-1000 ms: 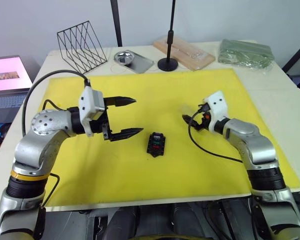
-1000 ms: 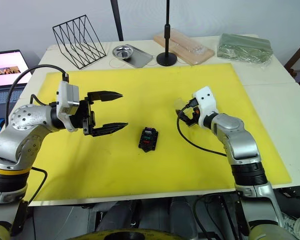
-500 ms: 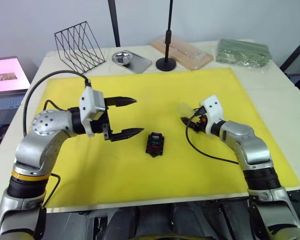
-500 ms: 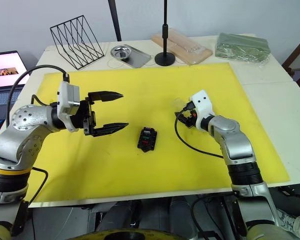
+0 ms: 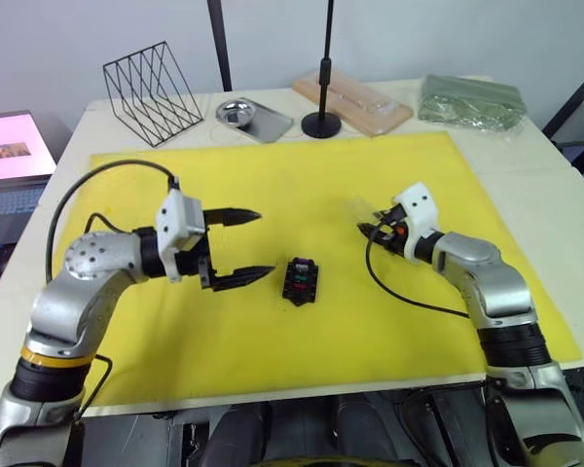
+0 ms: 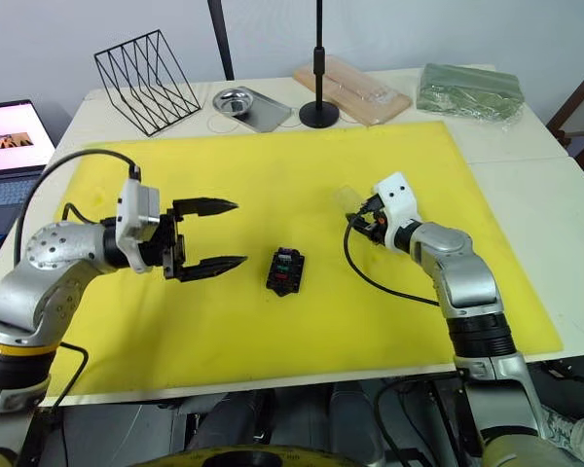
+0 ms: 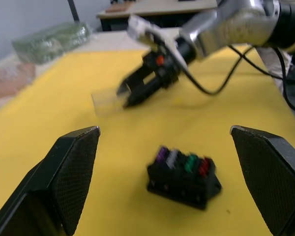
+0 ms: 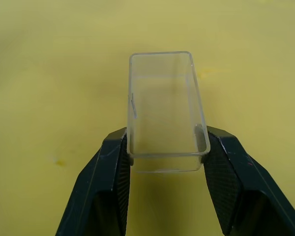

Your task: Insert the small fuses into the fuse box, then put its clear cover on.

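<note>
Right wrist view, right gripper [image 8: 164, 160] clamping clear cover [image 8: 164, 110]

A lab bench — yellow mat [image 5: 302, 195], black stand [image 5: 322, 122], laptop [image 5: 15, 146].

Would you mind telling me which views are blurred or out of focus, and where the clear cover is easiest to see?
Left wrist view: the small black fuse box and right end effector look soft and blurred. Right wrist view: sharp, the small transparent rectangular cover stands out clearly between the fingers. Right eye view: evenly lit, the cover is faint against the yellow mat.

Head stereo pair high over the yellow mat [image 5: 302, 195], wrist cameras low and close above it
</note>
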### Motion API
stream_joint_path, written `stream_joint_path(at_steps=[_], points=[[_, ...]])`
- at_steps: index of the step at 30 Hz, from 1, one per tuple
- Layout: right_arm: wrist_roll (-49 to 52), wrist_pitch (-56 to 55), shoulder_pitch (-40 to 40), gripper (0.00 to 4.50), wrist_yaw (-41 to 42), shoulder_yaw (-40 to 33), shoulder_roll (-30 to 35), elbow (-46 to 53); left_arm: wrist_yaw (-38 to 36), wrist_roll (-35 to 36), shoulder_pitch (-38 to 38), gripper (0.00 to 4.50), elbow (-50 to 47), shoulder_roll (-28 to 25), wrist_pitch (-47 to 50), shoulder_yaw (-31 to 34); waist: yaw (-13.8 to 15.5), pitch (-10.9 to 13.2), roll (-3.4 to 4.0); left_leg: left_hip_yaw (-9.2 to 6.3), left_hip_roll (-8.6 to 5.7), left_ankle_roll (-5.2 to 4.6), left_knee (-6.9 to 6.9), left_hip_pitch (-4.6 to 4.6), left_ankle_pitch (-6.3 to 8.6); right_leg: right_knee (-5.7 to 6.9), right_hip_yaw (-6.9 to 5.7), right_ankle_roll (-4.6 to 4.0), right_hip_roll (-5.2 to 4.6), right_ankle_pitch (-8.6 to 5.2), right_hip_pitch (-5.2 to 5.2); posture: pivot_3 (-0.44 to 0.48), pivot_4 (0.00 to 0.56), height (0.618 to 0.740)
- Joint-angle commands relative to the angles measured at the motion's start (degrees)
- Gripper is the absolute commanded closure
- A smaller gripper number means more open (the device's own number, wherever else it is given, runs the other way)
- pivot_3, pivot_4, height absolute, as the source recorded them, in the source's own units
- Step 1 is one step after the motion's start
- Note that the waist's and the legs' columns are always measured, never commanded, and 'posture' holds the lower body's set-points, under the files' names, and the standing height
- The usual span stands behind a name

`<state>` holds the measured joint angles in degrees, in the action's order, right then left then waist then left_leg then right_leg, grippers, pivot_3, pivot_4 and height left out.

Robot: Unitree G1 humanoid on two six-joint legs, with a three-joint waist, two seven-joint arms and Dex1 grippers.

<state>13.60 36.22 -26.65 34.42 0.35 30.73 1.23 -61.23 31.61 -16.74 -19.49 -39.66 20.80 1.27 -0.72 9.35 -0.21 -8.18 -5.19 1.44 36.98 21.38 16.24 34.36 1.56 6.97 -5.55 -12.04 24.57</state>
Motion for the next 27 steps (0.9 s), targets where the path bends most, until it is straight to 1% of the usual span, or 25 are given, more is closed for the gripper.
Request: stream_joint_path(at_steps=[1,2,4,5,11,13,15,19,22,25,27], points=[[2.51,2.27,-0.94,2.71,2.96,-1.96,3.07,6.92,0.4,-0.61,4.69,0.0,-2.93,-0.04,-2.03,0.79,0.01,0.0,0.0,0.01,0.0,-0.05,0.0,-0.01,0.03,0.01,0.01,0.0,-0.01,0.0,0.0,0.0,0.15,0.74],[2.76,2.82,-0.84,2.71,3.48,-1.93,3.82,7.86,0.55,-0.89,6.03,0.0,-3.1,0.13,-2.47,0.73,0.02,0.0,0.01,0.0,0.0,-0.05,0.0,-0.01,0.03,0.0,0.01,0.0,0.0,0.0,0.0,0.0,0.15,0.74],[3.89,4.7,-0.79,2.71,4.44,-2.75,5.6,10.06,1.69,-4.15,9.78,0.0,-2.49,0.92,-4.97,-1.03,0.07,0.0,0.01,0.01,0.0,-0.21,0.0,-0.01,0.12,0.0,0.02,0.0,-0.01,0.0,0.0,0.0,0.15,0.74],[4.18,5.3,-0.73,2.71,4.67,-2.93,6.35,10.88,3.57,-5.09,11.0,0.0,-2.5,2.25,-5.07,-1.78,0.1,-0.01,0.02,0.0,0.01,-0.3,0.0,-0.01,0.17,0.0,0.01,0.0,-0.01,0.0,0.0,0.0,0.15,0.74],[4.85,7.22,0.11,2.71,3.06,-3.89,6.58,12.49,8.93,-11.61,14.49,0.0,-2.69,7.44,-8.41,-7.33,0.42,-0.02,-0.01,0.02,-0.01,-0.33,0.04,-0.02,0.19,-0.02,0.02,0.0,-0.03,0.0,-0.07,0.0,0.15,0.74],[5.02,7.71,0.41,2.71,2.62,-3.88,6.59,13.13,11.8,-14.65,14.24,0.0,-1.21,9.11,-9.31,-8.66,0.51,-0.02,-0.01,0.01,-0.01,-0.33,0.04,-0.02,0.19,-0.03,0.02,0.0,-0.03,0.0,-0.07,0.0,0.15,0.74],[5.4,8.41,0.6,2.71,2.2,-3.97,6.67,14.05,12.66,-17.25,13.95,0.0,0.16,9.21,-10.42,-9.77,0.51,-0.02,-0.01,0.02,-0.01,-0.33,0.04,-0.02,0.19,-0.02,0.03,-0.01,-0.03,0.0,-0.06,0.0,0.15,0.74],[5.92,9.48,1.15,2.71,1.79,-4.42,7.0,15.27,14.47,-20.23,12.58,0.0,3.1,9.94,-11.45,-10.85,0.41,-0.03,0.0,0.01,0.0,-0.33,0.02,-0.03,0.19,-0.01,0.02,-0.01,-0.02,0.0,-0.04,0.0,0.15,0.74],[6.0,9.87,1.95,2.71,1.55,-5.32,7.52,15.7,17.54,-22.23,10.87,0.0,5.18,11.24,-11.22,-10.71,0.67,-0.03,0.0,0.02,-0.01,-0.33,0.04,-0.01,0.19,-0.02,0.02,0.0,-0.03,0.0,-0.05,0.0,0.15,0.74],[6.11,10.19,1.98,2.71,1.21,-5.85,7.64,15.88,19.46,-22.89,9.33,0.0,7.4,12.53,-11.7,-10.07,1.13,-0.03,0.0,0.03,-0.02,-0.33,0.06,-0.02,0.19,0.0,0.02,0.0,-0.03,0.01,-0.05,0.0,0.15,0.74],[6.06,10.25,1.99,2.71,0.92,-5.97,7.59,15.87,21.53,-21.73,7.54,0.0,9.22,14.94,-10.11,-9.25,1.35,-0.04,0.02,0.04,-0.02,-0.33,0.06,-0.03,0.19,0.0,0.02,0.0,-0.03,0.01,-0.05,0.0,0.15,0.74]])
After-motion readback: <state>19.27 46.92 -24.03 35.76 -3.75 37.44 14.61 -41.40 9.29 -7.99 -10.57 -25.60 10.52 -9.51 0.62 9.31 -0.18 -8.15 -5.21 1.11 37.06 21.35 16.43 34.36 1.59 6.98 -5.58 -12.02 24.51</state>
